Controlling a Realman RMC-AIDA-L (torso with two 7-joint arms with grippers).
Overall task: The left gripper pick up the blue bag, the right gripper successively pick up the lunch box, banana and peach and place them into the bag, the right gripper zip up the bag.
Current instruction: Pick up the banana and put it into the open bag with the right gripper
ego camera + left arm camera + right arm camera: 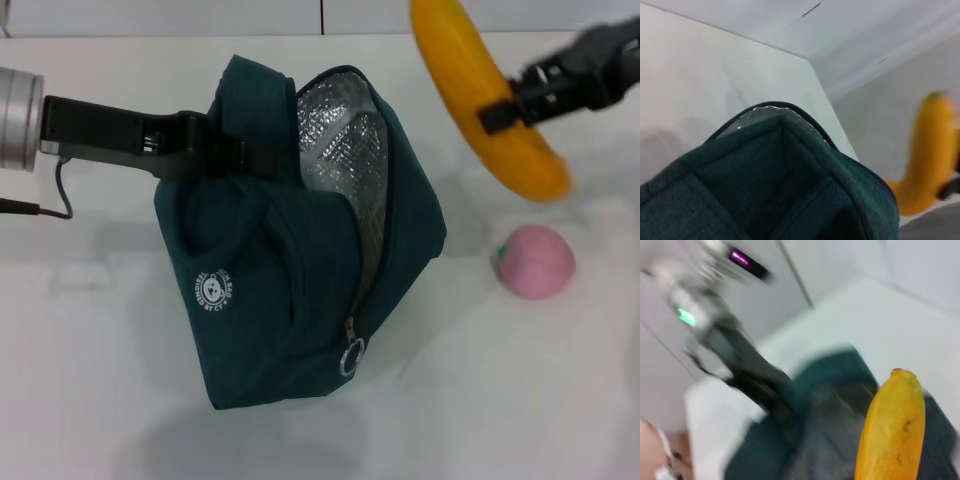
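The blue bag hangs open in the middle, its silver lining showing; my left gripper is shut on its top edge from the left. In the left wrist view the bag fills the lower part. My right gripper is shut on the banana, raised in the air to the right of the bag's opening. The banana also shows in the right wrist view, above the bag, and the banana appears past the bag's rim. The peach lies on the table right of the bag. The lunch box is hidden.
A white table lies under everything, its far edge meeting a pale wall. A thin black cable trails from my left arm at the left edge.
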